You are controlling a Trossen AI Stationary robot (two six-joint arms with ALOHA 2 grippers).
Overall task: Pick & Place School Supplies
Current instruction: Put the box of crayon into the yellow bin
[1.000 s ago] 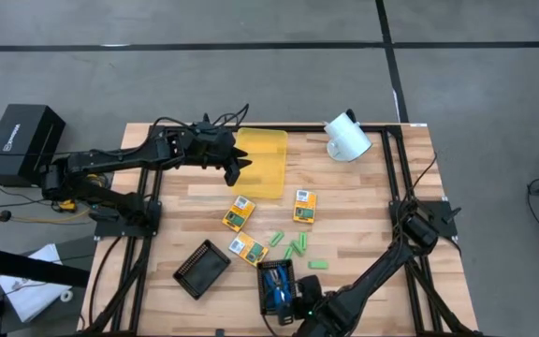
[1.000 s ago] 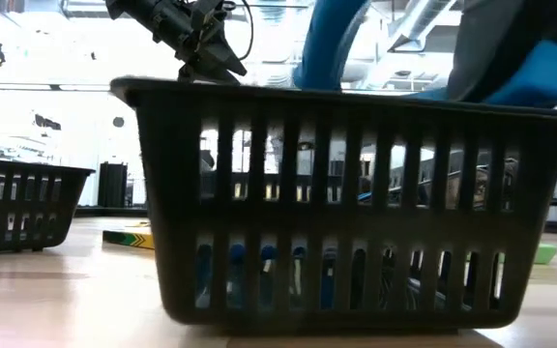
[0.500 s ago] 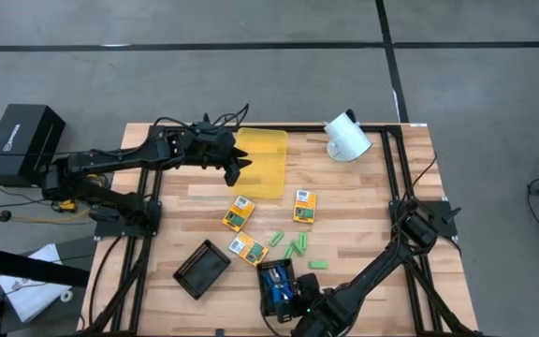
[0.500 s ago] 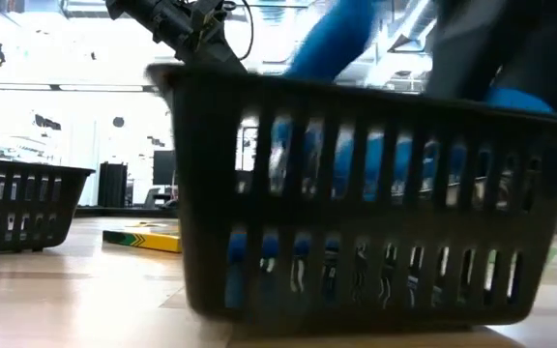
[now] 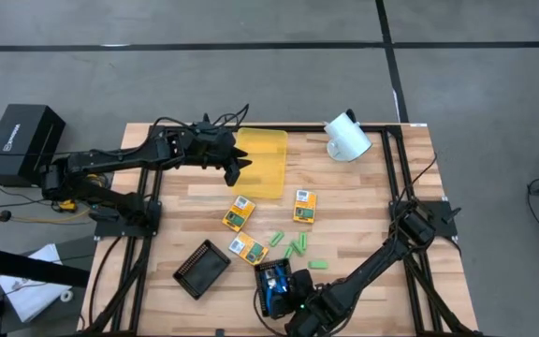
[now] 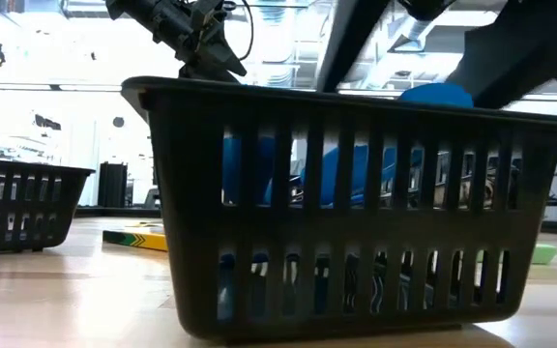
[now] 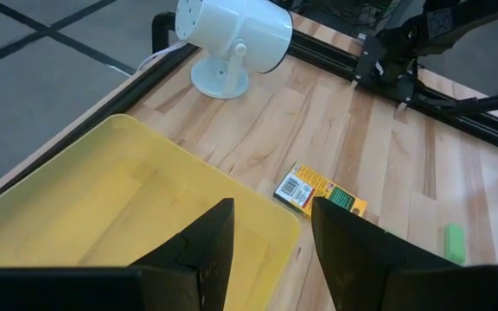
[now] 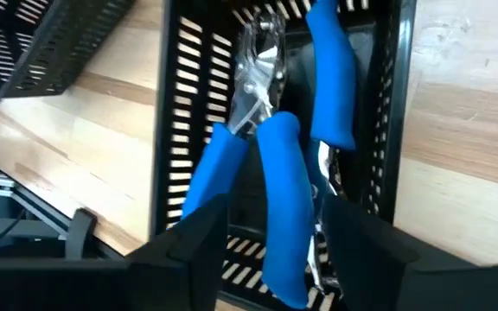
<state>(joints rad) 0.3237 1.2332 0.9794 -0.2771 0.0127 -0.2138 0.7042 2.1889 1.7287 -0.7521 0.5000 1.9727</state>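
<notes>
A black slatted tray (image 5: 274, 281) near the table's front edge holds blue-handled tools (image 8: 279, 181) with metal jaws (image 8: 258, 60). My right gripper (image 8: 275, 226) hangs open over the tray's near end (image 5: 286, 298). Its fingers stand on either side of one blue handle and do not grip it. Three yellow-orange boxes (image 5: 239, 214), (image 5: 304, 207), (image 5: 248, 249) and light-green sticks (image 5: 293, 247) lie flat on the wood. At the far left, my left gripper (image 5: 237, 165) waits open and empty above the yellow bin (image 7: 102, 207).
A second black tray (image 5: 201, 269) lies at the near left, and a white lamp-like object (image 5: 347, 137) stands at the far right. A lone green block (image 5: 318, 265) lies right of the tool tray. Black frame rails (image 5: 400, 178) run along the table's sides.
My right gripper has opened and let go of a blue-handled tool. The tool stood up above the tray's rim a second ago and now lies down inside the tray. The tray has shifted and turned slightly.
</notes>
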